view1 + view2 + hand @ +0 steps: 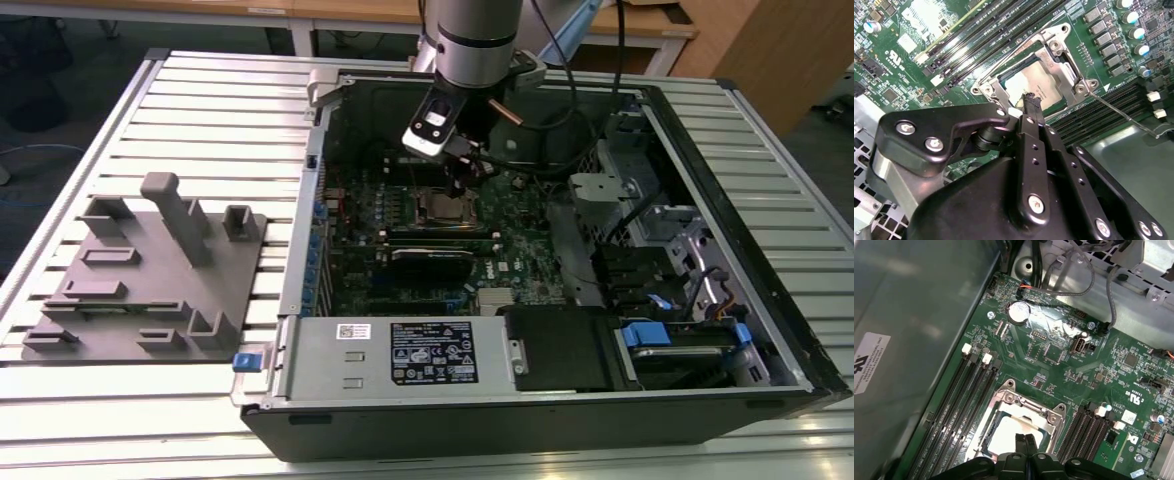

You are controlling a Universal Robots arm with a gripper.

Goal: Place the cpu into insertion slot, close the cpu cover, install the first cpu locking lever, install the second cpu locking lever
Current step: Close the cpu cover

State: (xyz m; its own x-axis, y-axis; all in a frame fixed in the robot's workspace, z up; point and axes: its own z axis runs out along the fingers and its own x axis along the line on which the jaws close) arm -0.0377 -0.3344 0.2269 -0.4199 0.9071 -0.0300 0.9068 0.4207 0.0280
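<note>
The small flat square cpu (1046, 82) with its dull silver-grey top sits in the insertion slot (441, 207), a silver-rimmed socket at the middle of the green circuit board (1054, 365). The cpu cover (1059, 47), a thin silver metal frame, appears to lie down around it, the chip's top showing through its cut-out. In the second wrist view, a thin wire locking lever (1124, 116) angles away from one corner of the frame and looks unlatched.

The gripper (1030, 100) hangs directly over the socket. Its black fingers (1019, 441) are pressed together with nothing between them, and their tips are at the cover's edge; I cannot tell whether they touch it.

Long black memory slots (961, 405) flank the socket on both sides. The board lies in an open black computer case (747, 200) on a slatted metal table (200, 110), with a grey moulded fixture plate (134, 300) well apart on the exterior view's left.

The frame is narrow, so I judge the closed tips could slip off it and scrape the chip. Pressing down on a cpu that is not seated could bend the socket contacts. The loose lever could also spring clear of the fingers.
</note>
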